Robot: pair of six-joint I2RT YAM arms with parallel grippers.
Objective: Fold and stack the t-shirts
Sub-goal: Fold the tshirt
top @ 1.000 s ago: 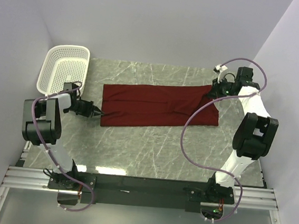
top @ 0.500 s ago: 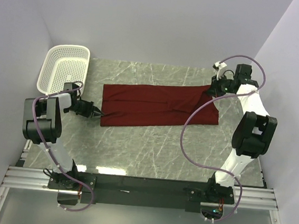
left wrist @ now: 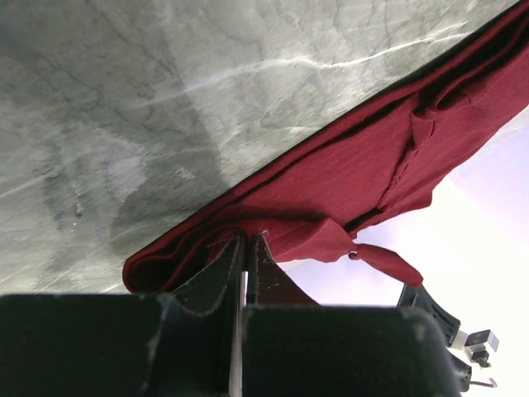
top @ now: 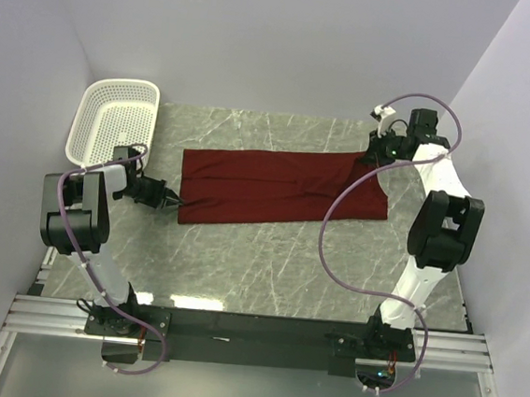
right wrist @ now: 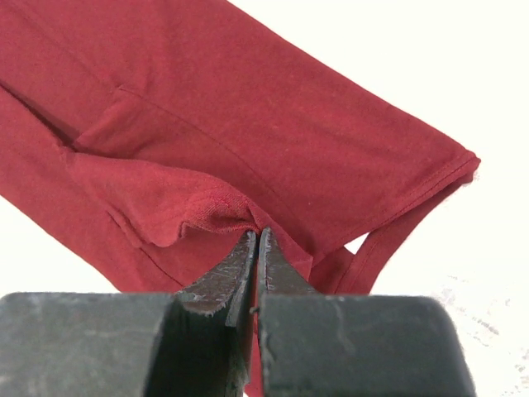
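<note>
Marble tabletop (top: 269, 255) holds the maroon t-shirt (top: 266, 189) as a long band across its middle, left gripper (top: 176, 202) pinched shut on its left end, while the right gripper (top: 367, 159), clamped on the far-right corner, has nudged slightly leftward, seemingly starting a crosswise fold.

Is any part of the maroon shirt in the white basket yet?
No, the maroon t-shirt lies stretched out on the table, to the right of the white basket and apart from it.
</note>
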